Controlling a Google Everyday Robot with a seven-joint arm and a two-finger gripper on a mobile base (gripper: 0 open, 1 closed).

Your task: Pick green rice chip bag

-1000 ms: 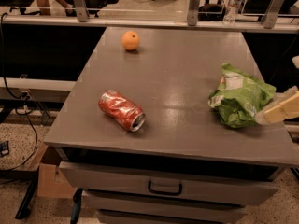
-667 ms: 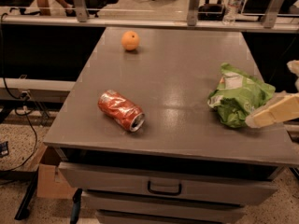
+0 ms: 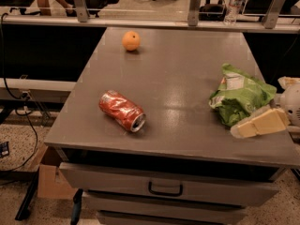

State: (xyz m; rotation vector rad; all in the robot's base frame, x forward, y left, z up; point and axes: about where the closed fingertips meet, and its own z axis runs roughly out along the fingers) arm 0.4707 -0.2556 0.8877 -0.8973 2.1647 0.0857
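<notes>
The green rice chip bag (image 3: 241, 95) lies crumpled on the right side of the grey table (image 3: 183, 69), bright green with white label patches. My gripper (image 3: 255, 124) comes in from the right edge with cream-coloured fingers (image 3: 262, 122) pointing left. It sits at the bag's near right edge, touching or just overlapping it. A white rounded part of the arm shows at the far right.
A crushed red soda can (image 3: 121, 110) lies on its side at the front left of the table. An orange (image 3: 131, 40) sits at the back left. A water bottle (image 3: 233, 4) stands beyond the table's far edge. Drawers (image 3: 164, 187) are below the front edge.
My gripper has moved left and slightly down, from beside the bag's right edge to its near right corner. The bag, can and orange have not moved.
</notes>
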